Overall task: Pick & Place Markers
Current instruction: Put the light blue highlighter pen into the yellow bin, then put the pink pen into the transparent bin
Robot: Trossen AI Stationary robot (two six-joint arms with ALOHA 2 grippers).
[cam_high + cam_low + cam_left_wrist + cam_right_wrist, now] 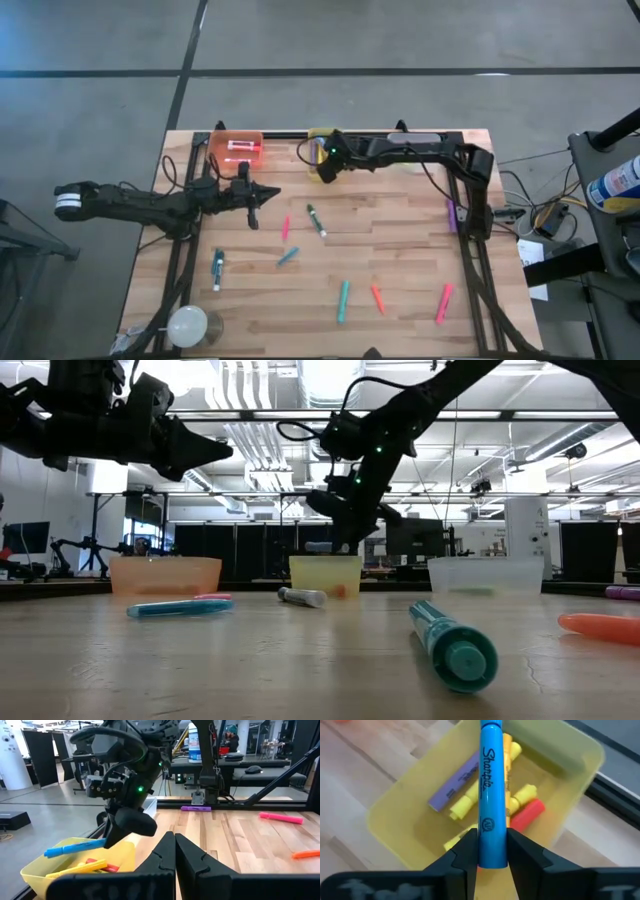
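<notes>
High view: right gripper (pixel 322 160) hangs over the yellow bin (pixel 318 135) at the desk's (pixel 400 260) far edge; left gripper (pixel 268 192) waits beside the orange bin (pixel 236 146), fingers pressed together and empty. Loose markers lie scattered across the desk — a teal marker (pixel 343 300) with its long axis running near to far, a pink marker (pixel 443 303) slanted.
Low view: right gripper (pixel 345 520) sits just above the yellow bin (pixel 325 574); a clear bin (pixel 485 574) stands to one side.
Left wrist view: blue marker (pixel 75 848) points out sideways from the right gripper (pixel 112 837), roughly level over the bin.
Right wrist view: fingers (pixel 465 852) flank the blue marker (pixel 492 795) at one end, barrel running straight ahead over the yellow bin (pixel 395 815) — whether they clamp or have let go, I cannot tell.
Handling: light, stiff, smooth plastic, likely to slip or roll; best pinched across the barrel at mid-length.
</notes>
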